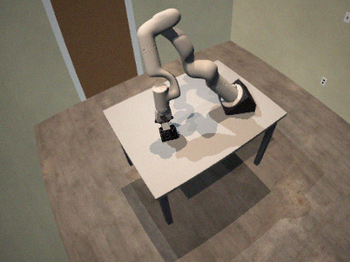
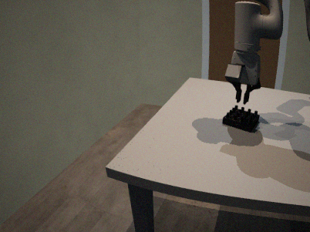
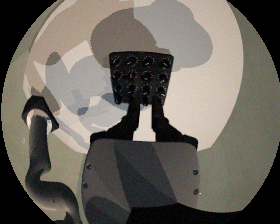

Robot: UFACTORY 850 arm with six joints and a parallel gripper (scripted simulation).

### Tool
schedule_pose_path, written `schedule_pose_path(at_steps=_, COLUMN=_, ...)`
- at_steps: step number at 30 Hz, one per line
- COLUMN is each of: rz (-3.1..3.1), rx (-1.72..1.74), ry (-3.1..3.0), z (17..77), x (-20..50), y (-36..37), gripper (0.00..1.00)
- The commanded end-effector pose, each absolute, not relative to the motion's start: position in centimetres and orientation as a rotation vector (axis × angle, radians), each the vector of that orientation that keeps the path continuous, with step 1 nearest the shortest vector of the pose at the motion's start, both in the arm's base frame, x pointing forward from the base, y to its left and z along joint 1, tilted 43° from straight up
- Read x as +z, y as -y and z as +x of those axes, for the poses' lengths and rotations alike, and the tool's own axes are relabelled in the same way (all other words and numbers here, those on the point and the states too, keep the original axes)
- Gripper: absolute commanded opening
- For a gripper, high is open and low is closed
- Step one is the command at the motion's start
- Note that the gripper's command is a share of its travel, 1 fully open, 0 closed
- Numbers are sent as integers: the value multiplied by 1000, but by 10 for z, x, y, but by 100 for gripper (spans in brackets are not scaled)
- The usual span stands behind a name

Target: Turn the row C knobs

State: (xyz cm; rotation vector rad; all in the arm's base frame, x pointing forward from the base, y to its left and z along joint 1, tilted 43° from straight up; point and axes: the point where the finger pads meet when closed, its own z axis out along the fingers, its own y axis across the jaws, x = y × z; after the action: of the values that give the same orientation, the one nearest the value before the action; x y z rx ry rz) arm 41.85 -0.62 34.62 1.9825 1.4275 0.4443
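Note:
The black knob box (image 1: 170, 138) (image 2: 239, 126) (image 3: 140, 54) stands on the table, its rows of knobs facing up. White lines and rings of marks show on several knobs in the wrist view, but the names and the exact marks are too small to read. The socket cannot be made out. My gripper (image 2: 241, 101) (image 3: 146, 102) points down above the box, its fingertips a narrow gap apart with nothing between them. In the exterior view the tips are clear of the knob tops. In the wrist view the fingers partly cover the row at the lower edge of the box.
The pale table (image 1: 157, 178) (image 2: 154, 165) carries the box and the arm's black base (image 1: 241, 105) (image 3: 34, 103), which stands well away from the box. Shadows of the arm fall across the table around the box.

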Motion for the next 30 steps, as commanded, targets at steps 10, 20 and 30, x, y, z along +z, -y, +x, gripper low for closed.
schedule_pose_path(at_steps=10, rz=1982, rx=446, ry=-1427, z=419, x=347, y=6, gripper=19)
schedule_pose_path(at_steps=20, rz=2101, rx=513, ry=-1278, z=418, x=348, y=6, gripper=19)
schedule_pose_path(at_steps=30, rz=2380, rx=692, ry=-824, z=415, x=352, y=4, gripper=19)
